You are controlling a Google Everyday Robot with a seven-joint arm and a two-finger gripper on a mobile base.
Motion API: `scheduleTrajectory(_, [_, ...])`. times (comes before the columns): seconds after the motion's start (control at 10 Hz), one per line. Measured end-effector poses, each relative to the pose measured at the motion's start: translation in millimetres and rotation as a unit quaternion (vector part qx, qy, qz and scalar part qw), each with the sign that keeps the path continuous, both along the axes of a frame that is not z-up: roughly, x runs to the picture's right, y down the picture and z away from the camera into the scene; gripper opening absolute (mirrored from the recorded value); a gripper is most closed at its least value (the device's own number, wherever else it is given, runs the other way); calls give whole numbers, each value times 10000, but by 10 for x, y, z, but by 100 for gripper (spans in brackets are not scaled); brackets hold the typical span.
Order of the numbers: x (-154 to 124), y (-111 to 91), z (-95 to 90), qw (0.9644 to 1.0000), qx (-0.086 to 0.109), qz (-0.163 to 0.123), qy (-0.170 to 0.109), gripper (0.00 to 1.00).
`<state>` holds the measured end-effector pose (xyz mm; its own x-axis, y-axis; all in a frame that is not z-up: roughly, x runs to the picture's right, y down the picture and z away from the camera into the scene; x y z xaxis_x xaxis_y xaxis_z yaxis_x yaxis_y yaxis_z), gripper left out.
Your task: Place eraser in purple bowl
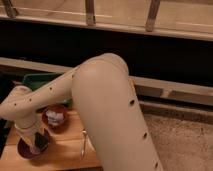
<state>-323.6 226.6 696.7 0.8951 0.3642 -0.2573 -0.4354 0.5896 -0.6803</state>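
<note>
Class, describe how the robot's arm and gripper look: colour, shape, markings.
The arm is smooth, cream-white and thick, with rounded tube-like segments and bulbous joints. Small dark dots run in rows along its shell. The gripper, down at the purple bowl, looks darker. No cables show.

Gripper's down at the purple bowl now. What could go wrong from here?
1. The gripper hovers just above the purple bowl, which lies near the wooden table's front-left corner; a sideways drag on retreat might push the bowl off.
2. The arm hides most of the bowl, so whether the eraser landed inside can't be confirmed.
3. The reddish-brown bowl stands close behind; the wrist may clip it when lifting.
</note>
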Motion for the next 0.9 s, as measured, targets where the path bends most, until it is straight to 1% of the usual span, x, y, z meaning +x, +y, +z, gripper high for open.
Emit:
scheduleTrajectory(0.1, [25, 12, 36, 10000, -39, 29, 31, 80])
scheduleTrajectory(0.3, [20, 50, 59, 9999, -124, 6, -26, 80])
scheduleTrajectory(0.9, [13, 50, 56, 9999, -125, 1, -39, 80])
